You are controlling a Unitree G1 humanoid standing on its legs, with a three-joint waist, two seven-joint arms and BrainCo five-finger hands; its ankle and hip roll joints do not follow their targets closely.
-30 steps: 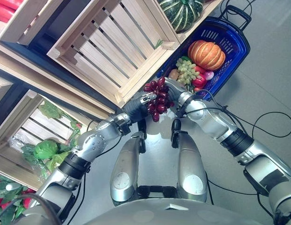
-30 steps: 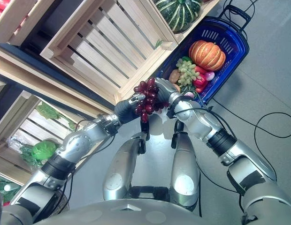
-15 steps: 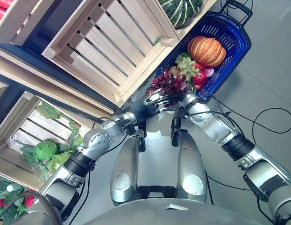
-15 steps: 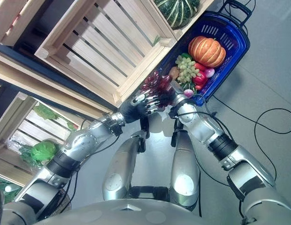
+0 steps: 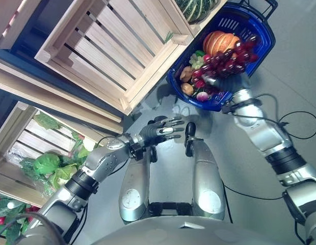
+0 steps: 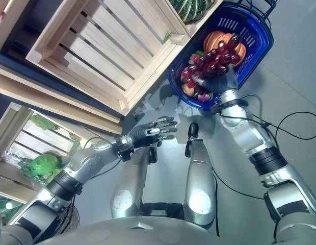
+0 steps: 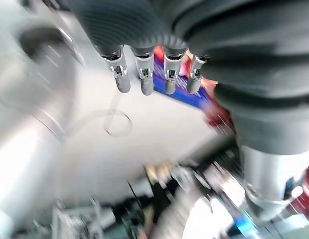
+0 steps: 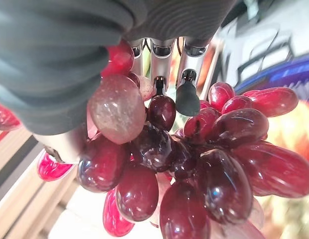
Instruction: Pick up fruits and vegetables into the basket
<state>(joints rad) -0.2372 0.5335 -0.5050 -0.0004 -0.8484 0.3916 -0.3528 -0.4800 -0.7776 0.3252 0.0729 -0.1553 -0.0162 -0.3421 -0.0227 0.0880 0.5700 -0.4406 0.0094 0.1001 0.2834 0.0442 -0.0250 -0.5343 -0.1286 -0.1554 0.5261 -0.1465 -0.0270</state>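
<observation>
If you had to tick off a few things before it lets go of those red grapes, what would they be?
1. Right hand gripping the red grapes: ok, fingers curl round the bunch in the right wrist view.
2. Grapes over the blue basket: ok, the bunch hangs above the basket's inside.
3. Room in the basket: cannot tell; the pumpkin and small produce fill much of it.
4. Left hand out of the way: ok, open, apart from the basket.
5. Wooden crate clear of the drop: ok, beside the basket.

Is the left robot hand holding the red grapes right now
No, the red grapes are in the right robot hand over the blue basket; the left robot hand is open and empty.
</observation>
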